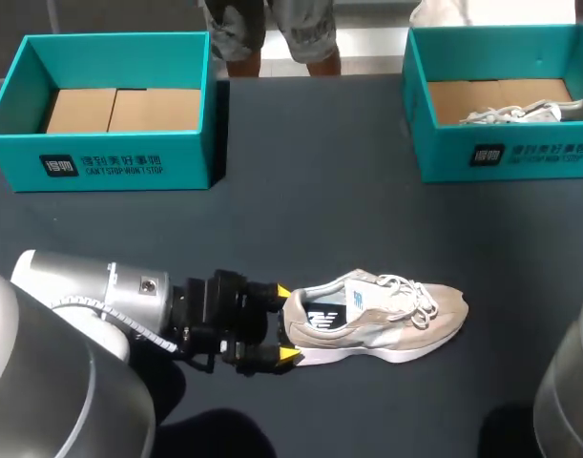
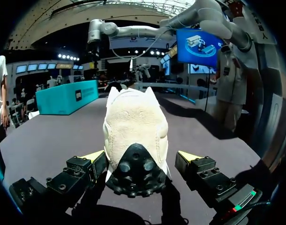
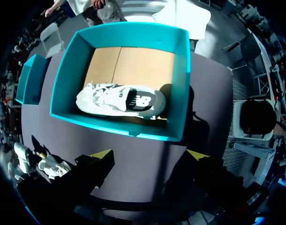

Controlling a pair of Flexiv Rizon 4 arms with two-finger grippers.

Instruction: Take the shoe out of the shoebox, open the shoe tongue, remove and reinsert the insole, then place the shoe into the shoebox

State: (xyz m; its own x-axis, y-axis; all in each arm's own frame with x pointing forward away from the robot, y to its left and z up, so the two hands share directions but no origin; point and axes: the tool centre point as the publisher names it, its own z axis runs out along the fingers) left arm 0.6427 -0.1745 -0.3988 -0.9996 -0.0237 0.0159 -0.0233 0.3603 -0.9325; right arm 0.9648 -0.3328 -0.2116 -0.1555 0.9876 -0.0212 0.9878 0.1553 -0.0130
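A beige sneaker (image 1: 382,320) stands upright on its sole on the dark table, toe to the right, laces facing up. My left gripper (image 1: 286,323) is at its heel, open, one yellow tip on each side. In the left wrist view the heel (image 2: 133,122) stands between the spread fingers (image 2: 142,157), with a gap on at least one side. My right gripper (image 3: 150,154) hangs open and empty above the near wall of the right teal shoebox (image 3: 180,84). A second, white sneaker (image 3: 121,99) lies inside that box (image 1: 506,153).
An open teal shoebox (image 1: 110,162) with a bare cardboard floor stands at the back left. Part of my right arm (image 1: 568,382) shows at the lower right corner. The beige sneaker (image 3: 40,164) also shows beside the right gripper's finger.
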